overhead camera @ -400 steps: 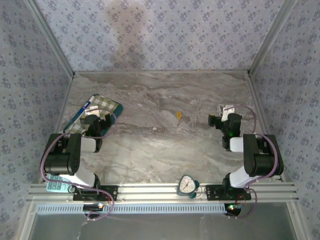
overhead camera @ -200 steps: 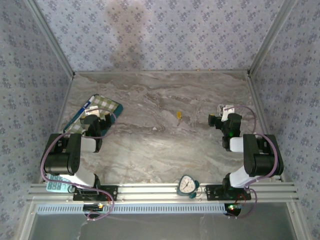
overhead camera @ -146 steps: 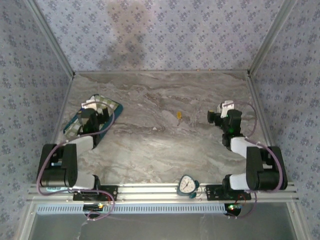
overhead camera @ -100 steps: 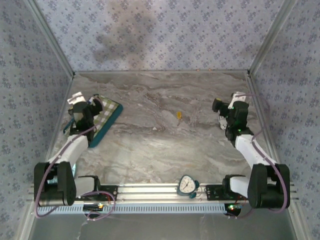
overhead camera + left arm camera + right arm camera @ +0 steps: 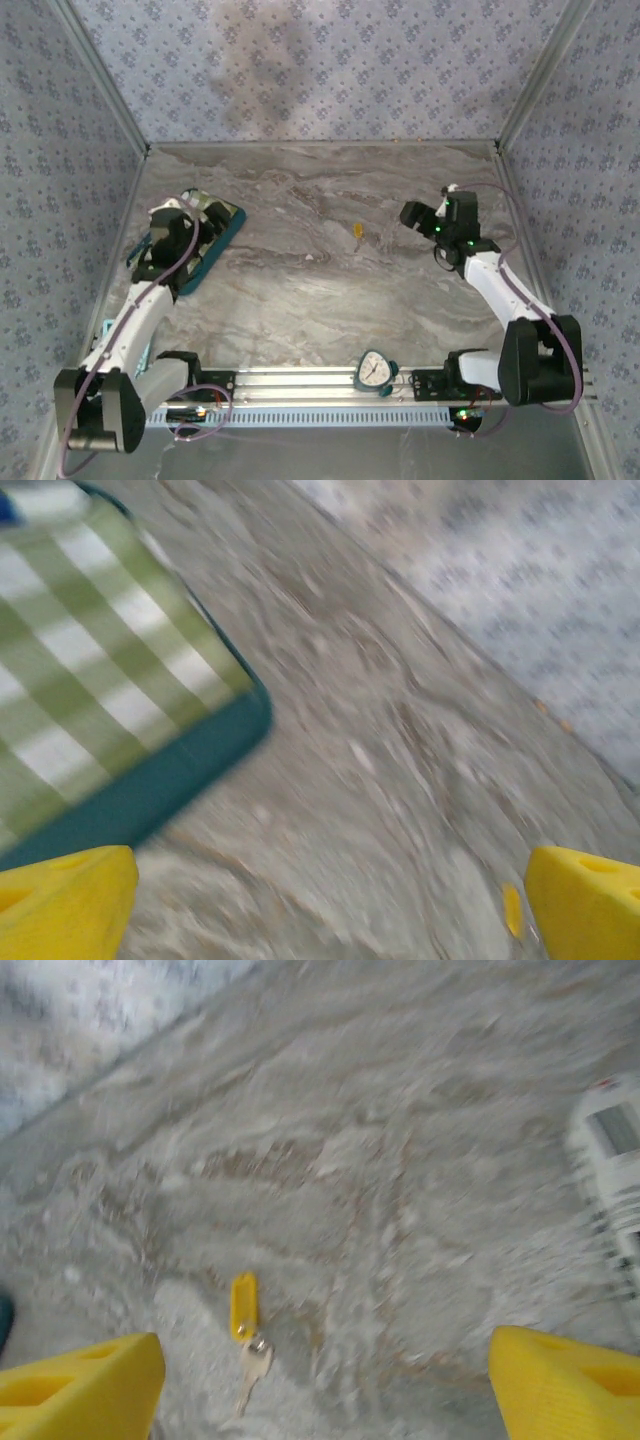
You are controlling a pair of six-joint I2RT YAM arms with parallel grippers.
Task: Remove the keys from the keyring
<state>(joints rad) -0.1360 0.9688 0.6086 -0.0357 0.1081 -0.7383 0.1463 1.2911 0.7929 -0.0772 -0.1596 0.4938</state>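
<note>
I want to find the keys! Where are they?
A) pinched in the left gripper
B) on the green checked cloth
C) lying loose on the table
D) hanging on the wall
C: the keys lie flat on the bare table, out in the middle, with nothing holding them.

Left wrist view smeared by motion; green-and-white checked pad with teal border (image 5: 90, 690) cut by left edge. Right wrist view soft: white ribbed device with grey display (image 5: 612, 1175) cut by right edge. Small yellow-tagged metal key (image 5: 243, 1310): ring indistinct.
</note>
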